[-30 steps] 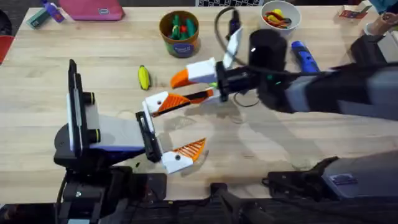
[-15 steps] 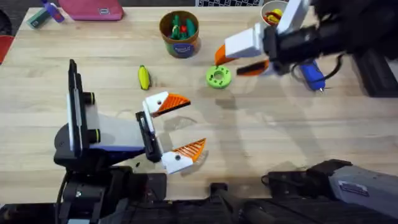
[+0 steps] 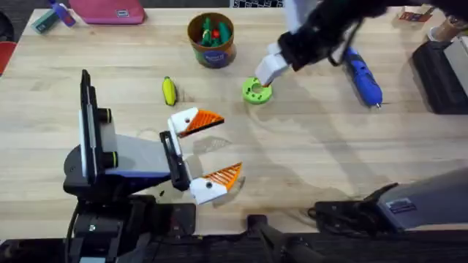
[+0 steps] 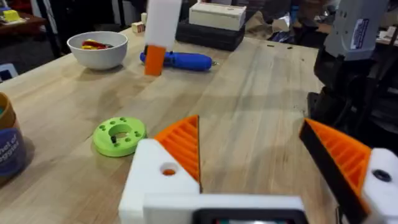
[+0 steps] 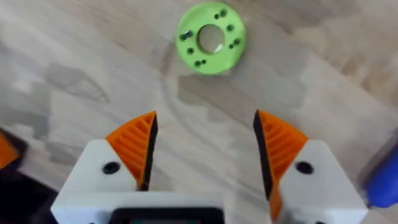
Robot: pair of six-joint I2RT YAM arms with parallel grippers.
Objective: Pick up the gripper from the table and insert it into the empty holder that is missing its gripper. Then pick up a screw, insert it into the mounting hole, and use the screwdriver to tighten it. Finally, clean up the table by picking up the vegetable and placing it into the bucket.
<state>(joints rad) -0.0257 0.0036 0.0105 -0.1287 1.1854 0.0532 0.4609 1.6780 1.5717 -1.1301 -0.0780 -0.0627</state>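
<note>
My left gripper (image 3: 228, 144) rests open on the table with nothing between its fingers. Its far white holder (image 3: 186, 121) carries the orange gripper wedge (image 3: 206, 118); in the left wrist view orange shows through the mounting hole (image 4: 168, 169). My right gripper (image 5: 205, 149) hangs open just above the green disc (image 3: 256, 91), which has several small holes (image 5: 210, 38). I cannot make out a single screw. The blue screwdriver (image 3: 363, 74) lies at the back right. The yellow vegetable (image 3: 169, 90) lies left of the disc. The brown bucket (image 3: 210, 40) stands behind it.
A white bowl (image 4: 97, 48) with small coloured parts stands near the screwdriver (image 4: 177, 60). A pink case (image 3: 110, 11) lies at the back left and a black box (image 3: 442, 69) at the right edge. Bare wood stretches across the front middle and right.
My right gripper left the left gripper's far finger, swung to the back right, then came down over the green disc. The left arm stayed still.
</note>
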